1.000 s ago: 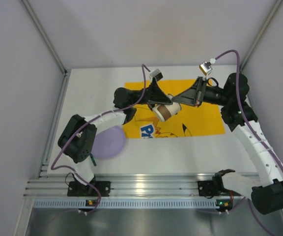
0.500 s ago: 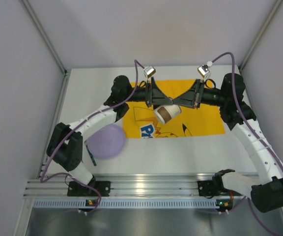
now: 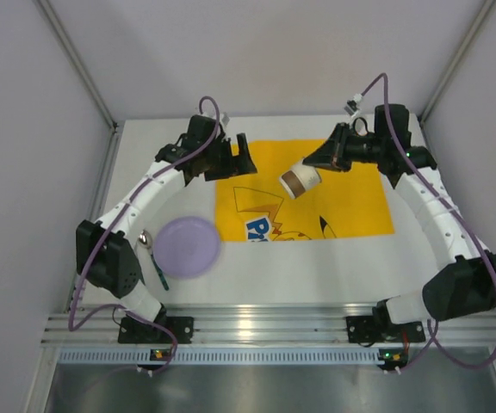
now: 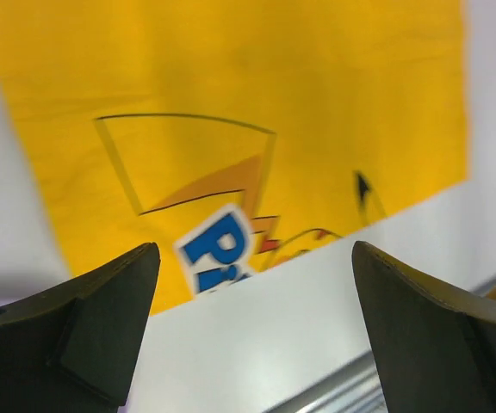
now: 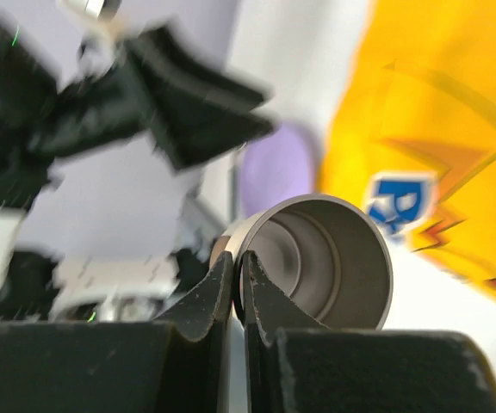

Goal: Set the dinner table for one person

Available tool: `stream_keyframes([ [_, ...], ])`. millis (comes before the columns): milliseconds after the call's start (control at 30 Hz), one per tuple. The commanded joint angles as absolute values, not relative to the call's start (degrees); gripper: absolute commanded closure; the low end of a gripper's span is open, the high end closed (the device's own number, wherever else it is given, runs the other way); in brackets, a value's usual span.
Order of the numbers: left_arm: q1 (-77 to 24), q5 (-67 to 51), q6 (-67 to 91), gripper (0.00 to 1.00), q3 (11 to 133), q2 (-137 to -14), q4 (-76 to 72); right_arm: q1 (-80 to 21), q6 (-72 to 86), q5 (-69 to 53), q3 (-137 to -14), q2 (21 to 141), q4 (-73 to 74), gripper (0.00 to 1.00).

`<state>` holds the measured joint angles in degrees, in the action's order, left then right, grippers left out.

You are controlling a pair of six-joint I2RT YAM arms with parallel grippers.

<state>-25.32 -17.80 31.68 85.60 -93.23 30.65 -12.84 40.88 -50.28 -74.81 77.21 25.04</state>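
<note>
Holding cup tipped on its side over the yellow cloth, near the middle of the white table, in right gripper closed thin on one wall of the rim, with left gripper spread wide and empty toward the far left corner. Likely to swivel or slip in so narrow a pinch while being righted and lowered. Could also land tilted and topple at release.

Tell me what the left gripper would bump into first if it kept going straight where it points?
Probably the yellow cloth, near its blue lettering. The left gripper is open and its wrist view shows nothing in front of the cloth, though the distance is hard to judge.
</note>
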Motion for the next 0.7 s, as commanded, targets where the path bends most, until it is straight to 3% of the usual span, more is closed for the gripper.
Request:
stream_keyframes([
  [0, -25.49, 9.91, 24.79, 0.02, 87.89, -89.22, 46.04, -9.94, 29.11, -30.25, -88.1, 83.83, 39.96, 1.0],
  [167, -25.49, 21.43, 24.35, 0.02, 83.85, -81.76, 46.93, -7.74, 25.84, 2.03, -100.53, 97.34, 48.59, 1.0],
  [300, -25.31, 25.75, 23.99, 0.01, 80.08, -77.1, 48.25, -6.07, 26.1, 18.05, -111.85, 106.77, 49.75, 1.0],
  [467, -23.56, 25.76, 26.19, 0.02, 73.93, -73.22, 52.02, -4.66, 26.1, 28.28, -124.68, 120.13, 48.96, 1.0],
  [667, -22.41, 23.55, 28.91, 0.01, 67.07, -66.01, 52.55, -4.57, 26.28, 33.47, -129.2, 128.49, 45.45, 1.0],
])
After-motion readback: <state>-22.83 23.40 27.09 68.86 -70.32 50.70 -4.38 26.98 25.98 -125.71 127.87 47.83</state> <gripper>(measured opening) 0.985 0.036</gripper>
